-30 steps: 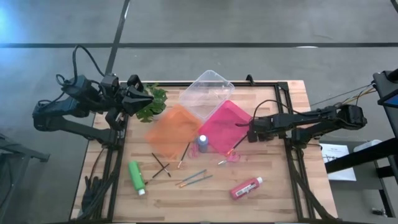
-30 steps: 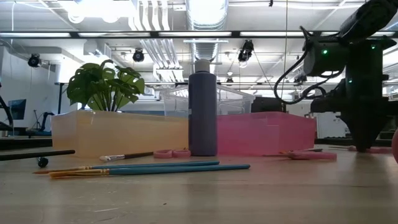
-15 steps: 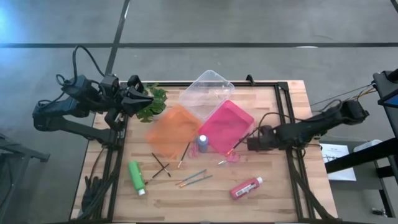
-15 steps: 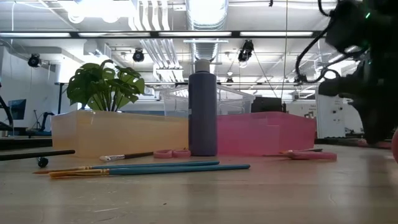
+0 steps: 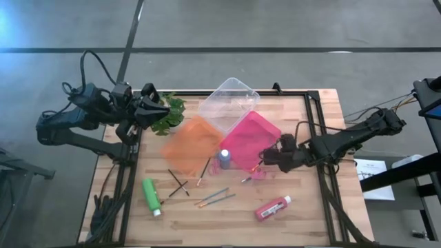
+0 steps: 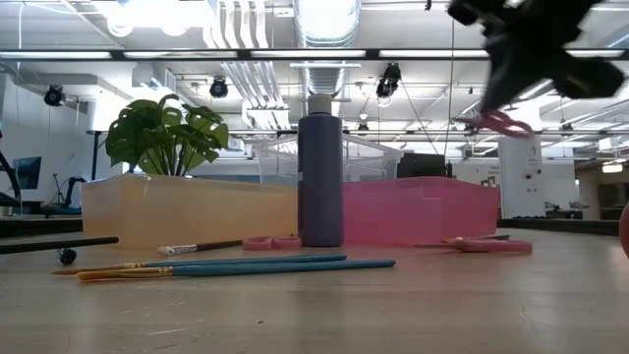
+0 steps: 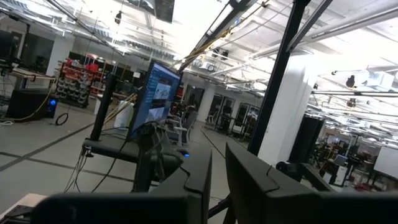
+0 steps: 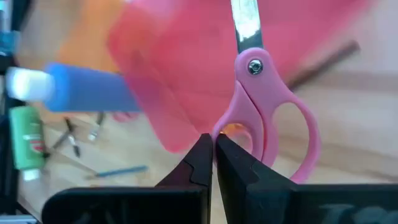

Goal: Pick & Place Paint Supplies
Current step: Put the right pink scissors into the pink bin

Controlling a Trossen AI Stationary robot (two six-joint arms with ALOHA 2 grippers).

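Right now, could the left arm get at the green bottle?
Probably yes. The green bottle lies uncovered on that arm's side; the left gripper waits by the plant, and the right gripper, holding scissors, is well clear.

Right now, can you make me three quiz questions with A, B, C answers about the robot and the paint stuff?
1. Where is the green paint bottle?
A. Lying on the bare table
B. Inside the pink tray
C. In the left gripper

2. What colour are the handles of the scissors?
A. Blue
B. Pink
C. Black

3. What is the right gripper doing?
A. Wide open over the plant
B. Shut on the scissors
C. Shut on a paintbrush

Answers:
1. A: the green paint bottle lies flat on the table, apart from the trays.
2. B: the scissors have pink loops in the right wrist view.
3. B: the right gripper has its fingers pinched together on a loop of the scissors, beside the pink tray.
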